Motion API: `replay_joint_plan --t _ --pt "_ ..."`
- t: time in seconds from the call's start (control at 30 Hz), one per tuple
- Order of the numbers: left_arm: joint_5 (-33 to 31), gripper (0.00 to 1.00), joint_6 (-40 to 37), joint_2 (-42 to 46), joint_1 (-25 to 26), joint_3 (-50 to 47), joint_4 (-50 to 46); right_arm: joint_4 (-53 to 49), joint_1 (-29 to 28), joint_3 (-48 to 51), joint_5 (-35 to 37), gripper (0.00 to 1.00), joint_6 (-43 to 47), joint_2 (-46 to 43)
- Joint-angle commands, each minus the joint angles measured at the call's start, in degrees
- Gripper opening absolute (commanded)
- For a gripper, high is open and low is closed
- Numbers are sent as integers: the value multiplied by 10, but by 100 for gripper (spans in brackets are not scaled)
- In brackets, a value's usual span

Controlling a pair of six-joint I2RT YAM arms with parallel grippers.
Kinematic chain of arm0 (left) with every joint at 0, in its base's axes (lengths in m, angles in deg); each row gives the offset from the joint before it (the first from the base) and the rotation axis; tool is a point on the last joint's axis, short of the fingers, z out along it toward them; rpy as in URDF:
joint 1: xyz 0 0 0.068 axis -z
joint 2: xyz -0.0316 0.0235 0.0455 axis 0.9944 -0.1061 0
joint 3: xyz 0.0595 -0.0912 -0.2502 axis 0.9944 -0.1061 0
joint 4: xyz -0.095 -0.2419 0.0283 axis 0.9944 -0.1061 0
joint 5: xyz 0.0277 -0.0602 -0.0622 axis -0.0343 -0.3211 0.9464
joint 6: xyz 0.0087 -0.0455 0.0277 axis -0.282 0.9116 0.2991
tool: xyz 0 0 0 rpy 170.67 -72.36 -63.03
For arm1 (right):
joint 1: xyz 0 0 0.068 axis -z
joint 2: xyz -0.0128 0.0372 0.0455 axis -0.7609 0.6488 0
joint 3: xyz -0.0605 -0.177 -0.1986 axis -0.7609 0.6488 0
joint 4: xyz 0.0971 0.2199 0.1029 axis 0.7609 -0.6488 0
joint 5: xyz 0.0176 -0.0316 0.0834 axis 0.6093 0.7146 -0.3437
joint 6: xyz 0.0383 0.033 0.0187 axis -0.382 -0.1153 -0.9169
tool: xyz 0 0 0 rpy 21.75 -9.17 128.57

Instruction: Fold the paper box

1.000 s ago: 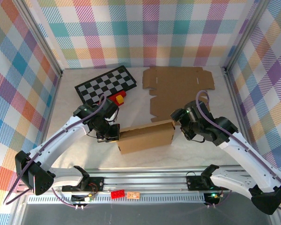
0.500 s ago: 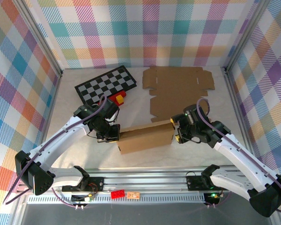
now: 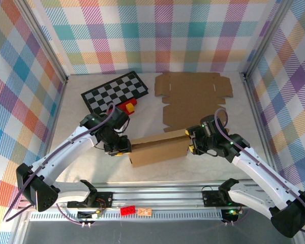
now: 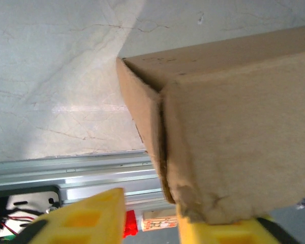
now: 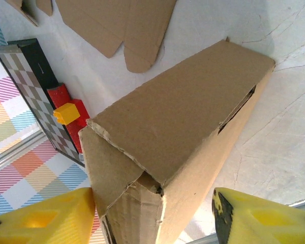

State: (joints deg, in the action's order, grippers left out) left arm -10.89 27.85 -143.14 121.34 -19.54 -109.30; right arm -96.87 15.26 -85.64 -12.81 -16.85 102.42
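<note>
While L gripper (image 3: 123,148) and R gripper (image 3: 191,142) sit part open round the ends of the paper box (image 3: 160,148), near middle of table (image 3: 157,174), its flaps (image 5: 127,203) could pop out coz nothing pins them

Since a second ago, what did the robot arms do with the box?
The right jaws came down to the right end of the paper box and now straddle it, closing in a bit. The left jaws, at the left end, opened a little. The paper box, flat cardboard, checkerboard and red block stayed where they were.
</note>
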Motion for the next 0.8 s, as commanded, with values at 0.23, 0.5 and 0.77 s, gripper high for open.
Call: replay_joint_plan --t 0.23,0.5,0.77 --pt "32 47 93 60 -9 38 42 -40 -2 17 -17 60 10 13" --pt "57 52 114 66 -61 -4 75 -44 -1 17 -18 58 12 13" --pt "63 47 105 57 -70 -43 99 -53 -1 17 -21 58 14 16"
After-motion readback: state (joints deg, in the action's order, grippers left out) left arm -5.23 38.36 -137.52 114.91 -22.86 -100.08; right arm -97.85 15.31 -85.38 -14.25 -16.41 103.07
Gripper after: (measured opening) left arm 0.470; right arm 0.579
